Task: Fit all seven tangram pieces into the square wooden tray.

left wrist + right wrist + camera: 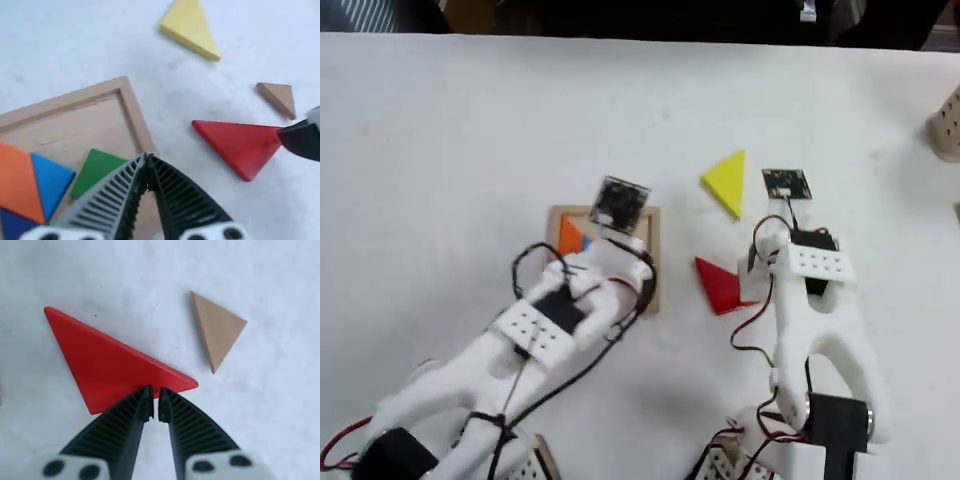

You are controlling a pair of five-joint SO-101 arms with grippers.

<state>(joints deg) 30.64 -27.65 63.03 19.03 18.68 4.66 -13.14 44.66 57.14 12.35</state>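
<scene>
We find the tray (570, 212) left of centre on the table (450, 140), with several pieces (95, 170) lying inside it. Right of the tray lies one triangle (720, 285); a second triangle (728, 180) lies behind it, and a third triangle (217, 330) near the first, on its side away from the tray, apart.

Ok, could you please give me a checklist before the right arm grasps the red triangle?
1. Red triangle lies flat, nothing on it: ok.
2. Right end effector open for grasping: not ok, shut.
3. Bare floor left in the tray: ok, beside the green piece.
4. Left end effector clear of tray: not ok, hangs above it.
5. Yellow triangle and tan triangle apart from red: ok.
</scene>
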